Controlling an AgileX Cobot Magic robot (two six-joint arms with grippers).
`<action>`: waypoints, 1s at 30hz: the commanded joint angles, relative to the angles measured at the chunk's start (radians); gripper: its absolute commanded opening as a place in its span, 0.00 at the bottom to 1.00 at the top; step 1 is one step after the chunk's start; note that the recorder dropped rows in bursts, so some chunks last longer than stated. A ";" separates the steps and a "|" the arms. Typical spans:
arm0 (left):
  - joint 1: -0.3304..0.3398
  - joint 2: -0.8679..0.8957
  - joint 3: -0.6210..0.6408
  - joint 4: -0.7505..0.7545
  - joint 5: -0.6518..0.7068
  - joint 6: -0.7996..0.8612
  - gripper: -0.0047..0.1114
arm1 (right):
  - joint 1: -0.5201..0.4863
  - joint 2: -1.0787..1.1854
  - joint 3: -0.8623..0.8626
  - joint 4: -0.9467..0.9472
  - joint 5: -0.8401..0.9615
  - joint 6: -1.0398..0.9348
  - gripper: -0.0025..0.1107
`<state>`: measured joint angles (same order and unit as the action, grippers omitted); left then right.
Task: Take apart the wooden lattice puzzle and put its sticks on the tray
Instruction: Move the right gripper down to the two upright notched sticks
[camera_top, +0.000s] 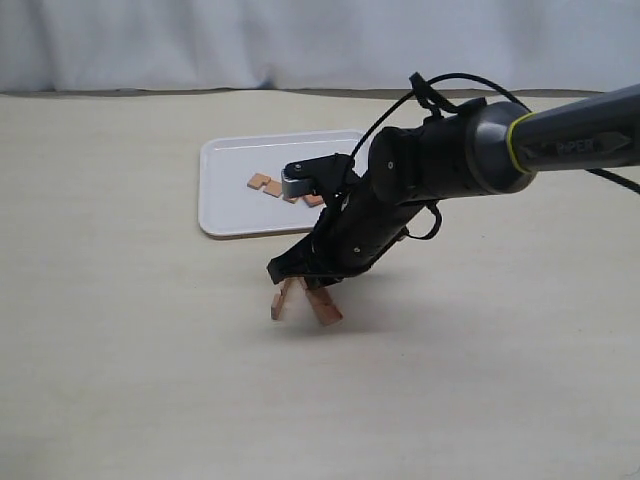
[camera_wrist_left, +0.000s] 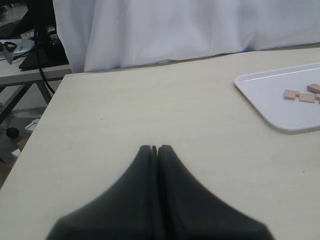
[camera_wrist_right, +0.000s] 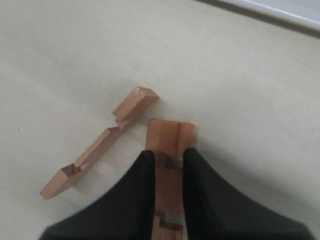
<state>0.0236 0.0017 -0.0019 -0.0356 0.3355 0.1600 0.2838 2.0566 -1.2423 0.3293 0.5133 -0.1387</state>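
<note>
No joined wooden lattice puzzle shows, only separate sticks. My right gripper (camera_wrist_right: 168, 152) (camera_top: 300, 272) is down at the table just in front of the tray, shut on a reddish-brown notched stick (camera_wrist_right: 170, 134) (camera_top: 324, 307), whose end sticks out past the fingertips. A second stick (camera_wrist_right: 95, 152) (camera_top: 286, 298) lies loose on the table beside it, a small gap apart. The white tray (camera_top: 225, 195) (camera_wrist_left: 265, 97) holds notched sticks (camera_top: 266, 184) (camera_wrist_left: 300, 95), partly hidden behind the right arm in the exterior view. My left gripper (camera_wrist_left: 154, 148) is shut and empty, over bare table away from the tray.
The right arm (camera_top: 450, 160) reaches across the middle and covers the tray's near right part. A white curtain (camera_top: 300, 40) closes off the back. In the left wrist view the table's edge (camera_wrist_left: 47, 107) drops off towards a stand and cables.
</note>
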 joint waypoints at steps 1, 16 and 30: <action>-0.002 -0.002 0.002 -0.001 -0.013 -0.001 0.04 | 0.001 0.002 -0.001 0.001 0.012 0.004 0.06; -0.002 -0.002 0.002 -0.001 -0.013 -0.001 0.04 | 0.001 -0.040 -0.001 -0.009 0.170 -0.246 0.06; -0.002 -0.002 0.002 0.001 -0.015 -0.001 0.04 | 0.139 -0.178 -0.001 -0.582 0.304 0.196 0.06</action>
<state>0.0236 0.0017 -0.0019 -0.0356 0.3355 0.1600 0.3929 1.8882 -1.2423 -0.1719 0.7733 -0.0235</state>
